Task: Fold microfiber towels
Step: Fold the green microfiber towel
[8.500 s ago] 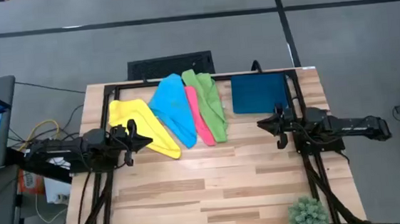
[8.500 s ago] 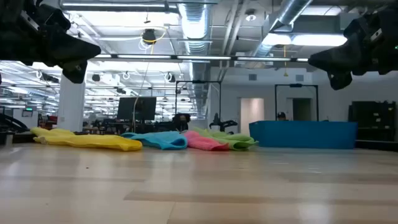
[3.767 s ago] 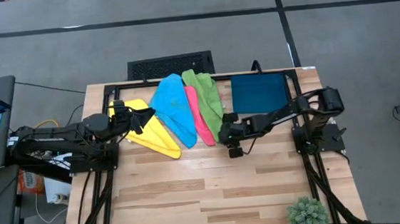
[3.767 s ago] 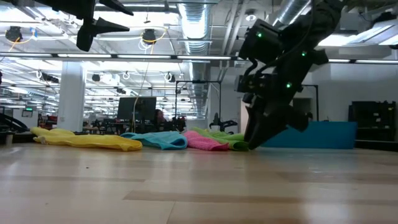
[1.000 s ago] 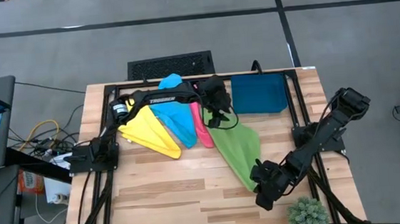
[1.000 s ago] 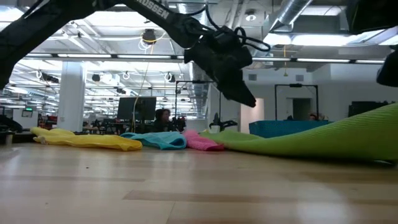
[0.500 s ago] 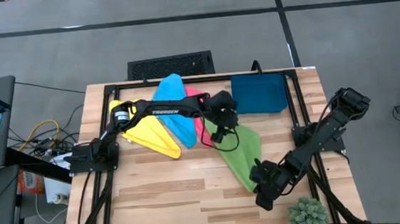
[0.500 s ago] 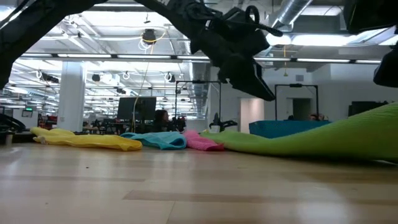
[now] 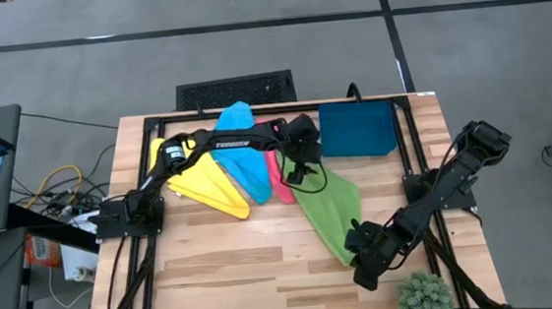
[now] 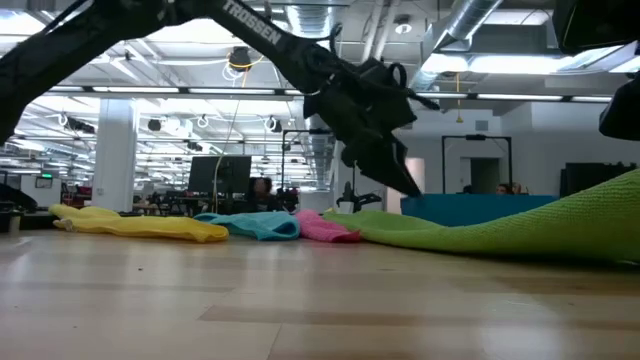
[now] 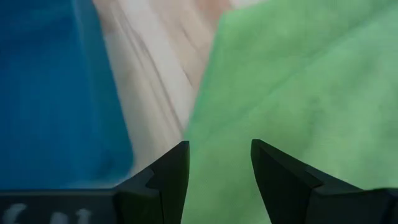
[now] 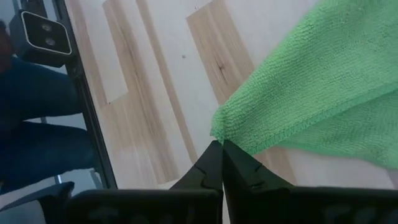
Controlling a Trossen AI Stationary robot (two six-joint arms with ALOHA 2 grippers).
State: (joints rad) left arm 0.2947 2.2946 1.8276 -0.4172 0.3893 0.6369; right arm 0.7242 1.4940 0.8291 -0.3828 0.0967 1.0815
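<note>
- The soft, thin green microfiber towel lies stretched in a long diagonal band across the pale wooden table, from beside the rigid dark blue rectangular tray toward the near right corner.
- The right gripper is clamped shut on the towel's near corner; in its wrist view the fingers meet with green pile pinched at their tips.
- The left gripper hangs above the towel's far end, its fingers parted and holding nothing, over the towel's edge where bare wood separates it from the tray.
- Judged from how it drapes, the cloth is light, limp and grippy: it will sag between 2 held points and drag on the wood instead of sliding. The best holds are corners or hemmed edges, pinched through the full thickness; the far corner under the left gripper looks like the natural second hold.
- The limp yellow towel, bright sky-blue towel and pink towel lie side by side at the far left, untouched.
- Against 0.5 s ago, the left gripper has drawn back a little toward the far edge; the right gripper and green towel look unchanged.
</note>
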